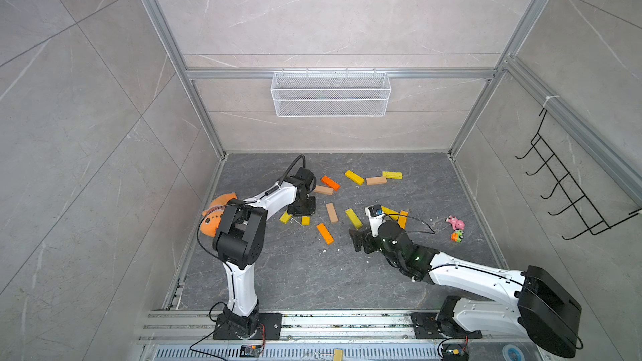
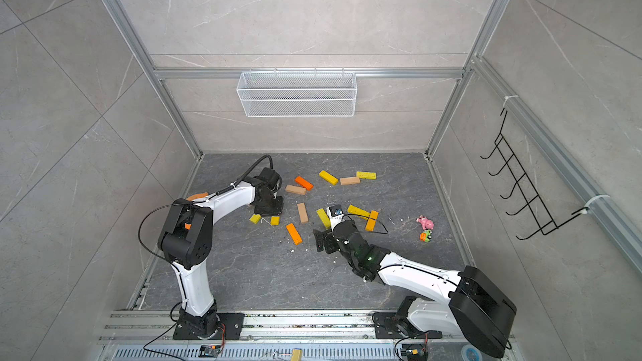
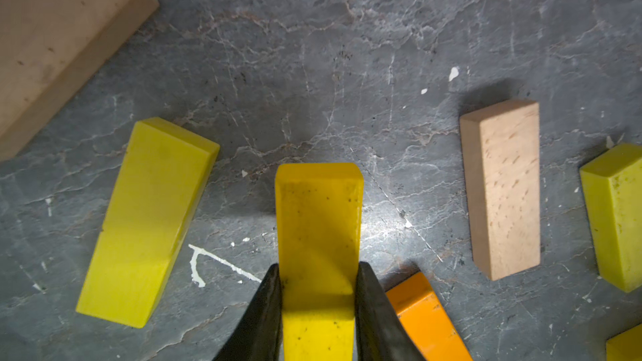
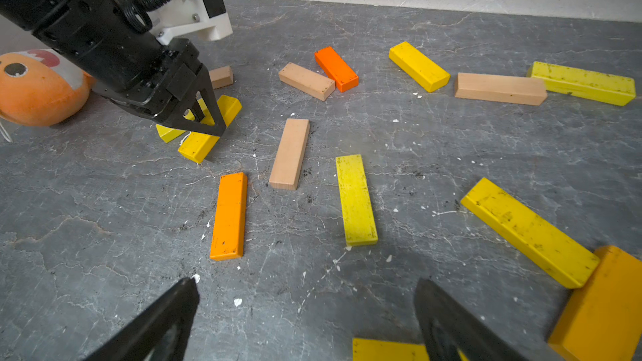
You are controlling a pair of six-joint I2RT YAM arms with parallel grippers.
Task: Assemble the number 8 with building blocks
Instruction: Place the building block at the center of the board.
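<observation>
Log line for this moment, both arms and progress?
left gripper: shut on yellow block | right gripper: open, empty | other blocks: scattered, no 8 formed yet

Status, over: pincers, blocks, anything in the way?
Left pincer shut on yellow block. Right pincer open, empty. No 8 yet: blocks scattered. Orange block close beside the held one.

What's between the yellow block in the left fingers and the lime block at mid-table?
One tan block lying flat, touching neither the held yellow block nor the lime block; both top views and the right wrist view show it.
</observation>
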